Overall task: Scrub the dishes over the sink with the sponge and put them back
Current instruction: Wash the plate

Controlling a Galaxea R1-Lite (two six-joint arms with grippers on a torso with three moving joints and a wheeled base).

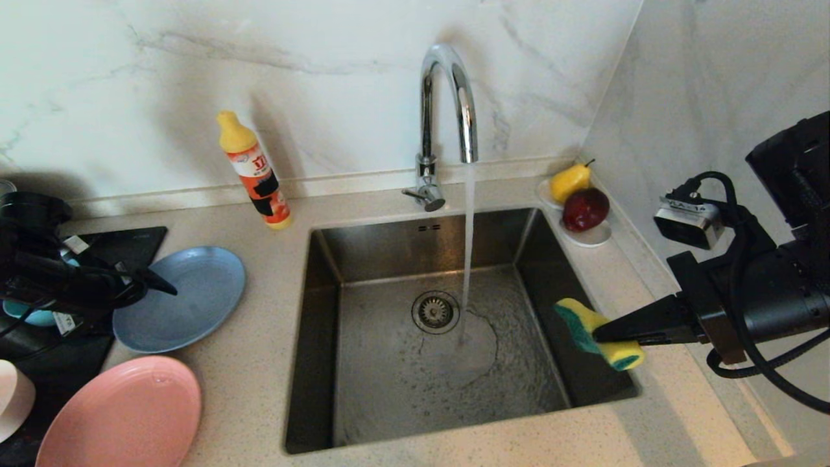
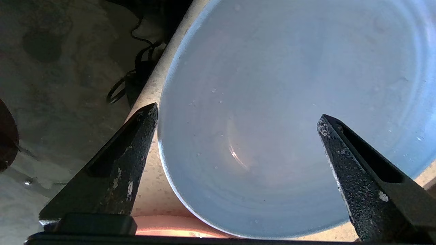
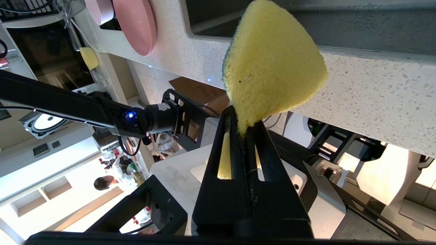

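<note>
sink [image 1: 363, 389]: square brushed steel basin set in a speckled countertop [image 1: 259, 363]; holds only a thin sheet of water and a round drain strainer [image 1: 435, 311]. a stream runs from the chrome gooseneck faucet [image 1: 447, 97] and lands just beside the strainer.

small white dish [image 1: 587, 237]: at the far right corner of the sink, against the wall; holds a yellow pear [image 1: 569, 181] and a dark red fruit [image 1: 585, 209], touching each other.

blue plate [image 1: 188, 305]: flat on the counter left of the sink, nothing on it; in the left wrist view a few water drops dot its face [image 2: 289, 119].

pink plate [image 1: 123, 415]: flat on the counter, nearer the robot than the blue plate, nothing on it, partly on a black cooktop [image 1: 130, 237].

pale bowl [image 1: 13, 399]: at the left edge, cut off by the frame. a teal rim [image 1: 29, 316] shows under the left arm, mostly hidden.

detergent bottle [image 1: 254, 172]: orange with a yellow cap, leaning, behind the sink's left corner; label carries red and white characters (too small to read).

sponge [image 1: 600, 334]: yellow foam with a green face, pinched and bent in the right gripper [image 1: 603, 334], whose fingers [image 3: 235, 160] are pressed tight on it; held over the sink's right rim, well apart from the water stream.

left gripper [image 1: 165, 285]: over the blue plate's near-left rim, fingers [image 2: 115, 170] spread wide, nothing between them; the arm blocks the view of the teal piece.
</note>
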